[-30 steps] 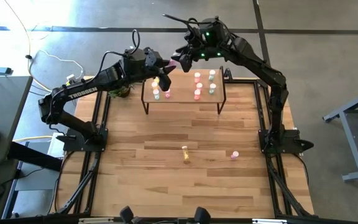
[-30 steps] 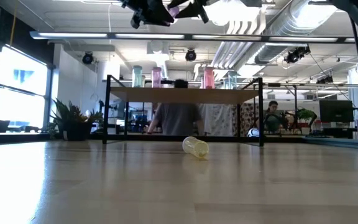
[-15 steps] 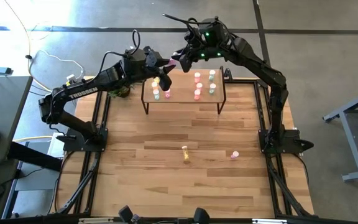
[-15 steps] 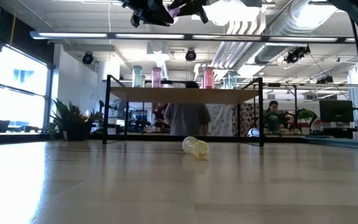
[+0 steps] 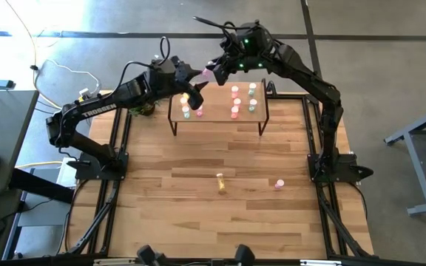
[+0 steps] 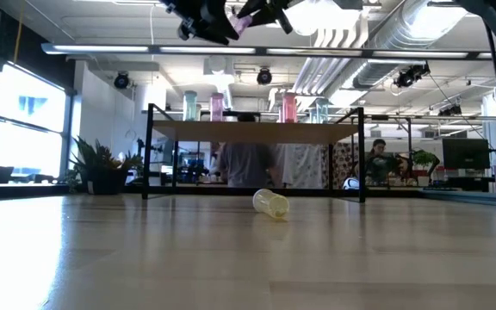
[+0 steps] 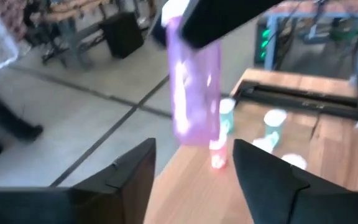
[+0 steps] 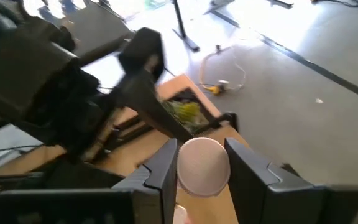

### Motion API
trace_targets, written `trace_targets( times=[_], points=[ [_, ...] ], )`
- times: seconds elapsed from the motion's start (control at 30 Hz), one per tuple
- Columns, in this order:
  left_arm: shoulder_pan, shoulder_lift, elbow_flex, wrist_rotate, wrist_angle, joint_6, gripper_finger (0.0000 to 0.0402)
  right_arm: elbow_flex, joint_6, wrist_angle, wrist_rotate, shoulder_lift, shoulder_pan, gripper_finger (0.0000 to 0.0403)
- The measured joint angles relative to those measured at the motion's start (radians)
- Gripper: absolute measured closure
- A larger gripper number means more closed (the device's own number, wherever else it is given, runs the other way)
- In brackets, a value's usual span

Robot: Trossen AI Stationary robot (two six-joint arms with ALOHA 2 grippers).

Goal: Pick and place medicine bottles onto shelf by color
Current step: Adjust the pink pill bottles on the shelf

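Over the slatted wooden table (image 5: 198,185) and grey floor, the left gripper (image 5: 195,83) hangs with fingers spread beside a pink bottle (image 5: 207,74) pinched by the right gripper (image 5: 211,73), above the shelf (image 5: 220,118), while a yellow bottle (image 5: 220,181) lies on the table.

The high view looked straight down on the whole table (image 5: 220,159). The low view sat at tabletop level, facing across toward the shelf (image 6: 257,131); both showed it. Each wrist view looked close past its own fingers at one pink bottle (image 7: 194,93).
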Motion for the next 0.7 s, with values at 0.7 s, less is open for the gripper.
trace_targets(
  times=[0.7],
  points=[
    [0.0, -0.022, 0.052, -0.077, -0.176, -0.033, 0.0165, -0.001, -0.073, -0.097, 0.129, 0.134, -0.006, 0.0304]
  ],
)
